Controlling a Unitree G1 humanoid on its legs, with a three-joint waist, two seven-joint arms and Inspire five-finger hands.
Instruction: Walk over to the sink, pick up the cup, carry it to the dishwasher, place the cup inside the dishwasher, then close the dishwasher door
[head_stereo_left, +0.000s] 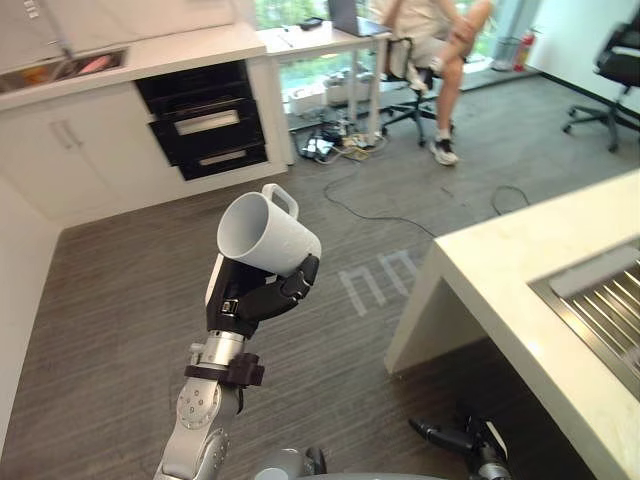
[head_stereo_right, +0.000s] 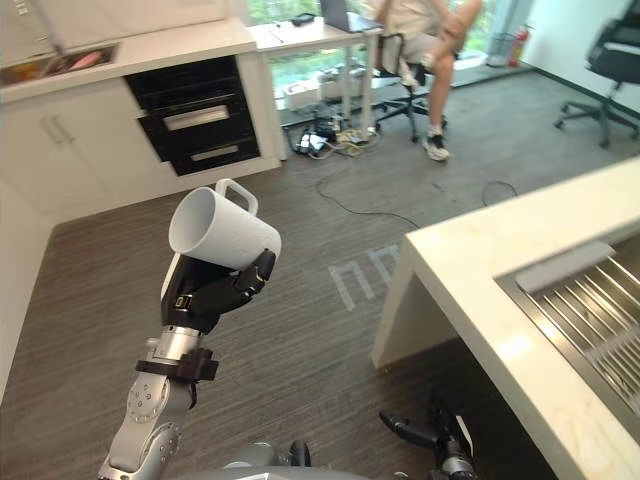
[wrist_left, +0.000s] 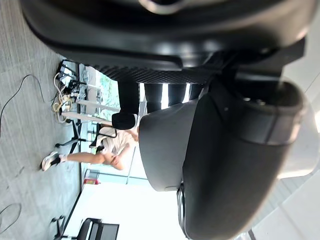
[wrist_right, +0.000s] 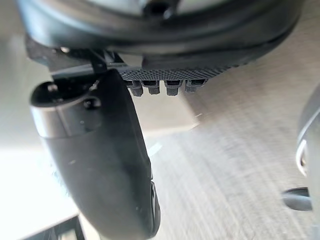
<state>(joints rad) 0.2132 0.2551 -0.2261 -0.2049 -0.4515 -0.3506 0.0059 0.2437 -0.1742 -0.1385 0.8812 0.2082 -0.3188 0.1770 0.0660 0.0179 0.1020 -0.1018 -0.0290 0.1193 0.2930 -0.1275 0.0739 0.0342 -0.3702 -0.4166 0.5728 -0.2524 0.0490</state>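
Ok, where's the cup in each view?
Left eye view: cup left of centre, held in the left hand.
Right eye view: further left, same hold.
Left wrist view: can't pick it out.
Right wrist view: can't pick it out.
Shared landmark: seated person, top of both eye views.

- The grey floor (head_stereo_left: 120, 290) lies open from the robot up to the far cabinets (head_stereo_left: 70, 150), a wide lane.
- The left hand (head_stereo_left: 255, 295), curled round the cup (head_stereo_left: 265, 235), is held up over that lane with free air on every side.
- A white wall (head_stereo_left: 20, 290) hems the lane on the left.
- On the right the island tabletop (head_stereo_left: 520, 260) juts its corner toward the middle, with a sink (head_stereo_left: 605, 305) set in it.
- The right hand (head_stereo_left: 450, 437) hangs low, close to the island's base.
- The dishwasher (head_stereo_left: 205, 120) sits under the far tabletop (head_stereo_left: 180, 50), its dark fronts shut.
- Cables (head_stereo_left: 335, 145) tangle on the floor just right of the dishwasher, and one strand trails toward the island.
- Beyond them are a desk (head_stereo_left: 310, 40) and a seated person (head_stereo_left: 445, 60) with one leg crossed over the other.
- An office chair (head_stereo_left: 615, 60) stands well apart at far right.
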